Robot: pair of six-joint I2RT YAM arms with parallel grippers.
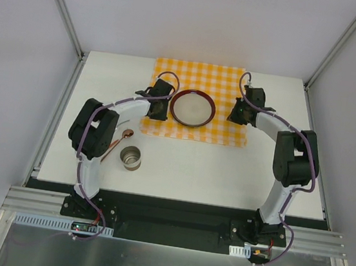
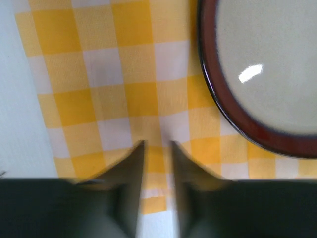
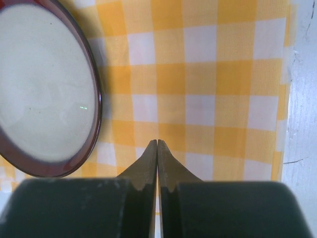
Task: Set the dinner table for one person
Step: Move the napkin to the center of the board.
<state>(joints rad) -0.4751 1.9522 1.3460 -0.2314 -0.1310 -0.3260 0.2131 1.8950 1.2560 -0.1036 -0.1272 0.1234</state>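
Left gripper (image 2: 157, 145) is hanging parted, right gripper (image 3: 157, 143) squeezing tight, both empty over our orange-and-white checkered cloth mat (image 2: 99, 99). We should be lifting straight, not dragging it.

Pale grey walls (image 1: 198, 19), slanting metal corner posts (image 1: 64, 9), even light.

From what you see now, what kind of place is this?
Probably a lab test cell, not a home: plain white walls in a metal frame, two robot arms bolted to a rail, and a white table staged with a checkered mat and plate.
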